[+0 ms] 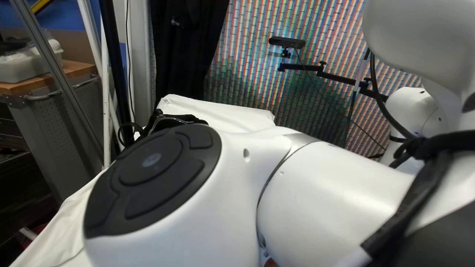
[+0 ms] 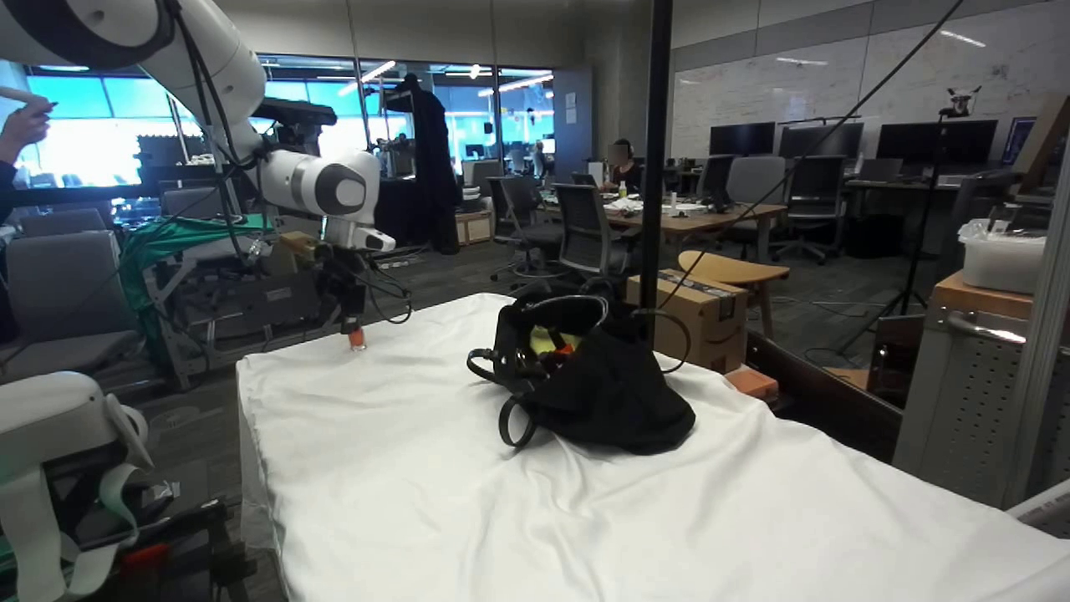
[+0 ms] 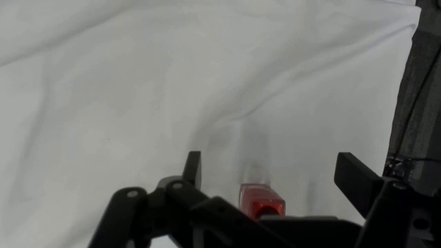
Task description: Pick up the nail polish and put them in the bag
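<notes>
The tool (image 3: 270, 168) has its jaws spread wide and grips nothing. One red nail polish bottle (image 3: 262, 200) sits roughly midway between them in the wrist view, its upper part hidden by the tool itself. In an exterior view it appears to stand upright on the worktop (image 2: 376, 401), directly below the tool. The step in hand looks like the approach to a grasp; whether the tool is low enough cannot be told. The next move probably calls for closing on the small bottle without toppling it, then lifting it clear before carrying it across.

The worktop is draped in white cloth (image 2: 435, 502), rucked into folds near the black bag (image 2: 614, 397), which slumps well apart from the bottle. Its mouth gapes, showing a yellowish-green lining (image 2: 542, 339) and something orange-red (image 2: 567, 348) too small to name.

Behind the bag come a black pole (image 2: 658, 150) and a cardboard box (image 2: 690, 326). In an exterior view, beyond the arm (image 1: 326, 185), hang a black curtain (image 1: 182, 48) and a striped backdrop (image 1: 252, 70). Farther off, office chairs (image 2: 581, 219) stand by a wooden table (image 2: 710, 221), with monitors (image 2: 815, 149) and a bright window (image 2: 88, 100) at the back.
</notes>
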Robot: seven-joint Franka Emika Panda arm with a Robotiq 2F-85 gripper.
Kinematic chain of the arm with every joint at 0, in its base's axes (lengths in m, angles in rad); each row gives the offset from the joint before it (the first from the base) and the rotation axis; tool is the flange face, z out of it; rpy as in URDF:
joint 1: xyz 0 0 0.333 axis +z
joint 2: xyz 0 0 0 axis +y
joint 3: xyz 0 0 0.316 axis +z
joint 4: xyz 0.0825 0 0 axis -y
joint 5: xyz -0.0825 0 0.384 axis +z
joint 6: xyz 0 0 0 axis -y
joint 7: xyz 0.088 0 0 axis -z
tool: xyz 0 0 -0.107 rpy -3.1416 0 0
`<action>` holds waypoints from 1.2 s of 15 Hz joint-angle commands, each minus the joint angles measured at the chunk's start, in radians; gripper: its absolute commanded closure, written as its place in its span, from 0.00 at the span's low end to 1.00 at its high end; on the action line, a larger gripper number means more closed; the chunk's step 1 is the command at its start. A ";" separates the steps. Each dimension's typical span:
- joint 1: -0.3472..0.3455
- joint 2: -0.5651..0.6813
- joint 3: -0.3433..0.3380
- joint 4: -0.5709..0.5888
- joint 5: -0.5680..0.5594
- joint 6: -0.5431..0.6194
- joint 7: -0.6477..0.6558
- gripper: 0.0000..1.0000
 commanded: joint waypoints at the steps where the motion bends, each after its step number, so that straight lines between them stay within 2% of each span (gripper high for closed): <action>1: 0.010 0.022 0.001 0.061 0.029 -0.033 -0.029 0.00; 4: 0.014 0.024 0.001 0.068 0.029 -0.023 -0.033 0.00; 13: 0.038 0.016 -0.014 0.030 -0.004 0.107 -0.018 0.00; 18: 0.070 0.027 -0.038 0.024 -0.065 0.123 -0.001 0.00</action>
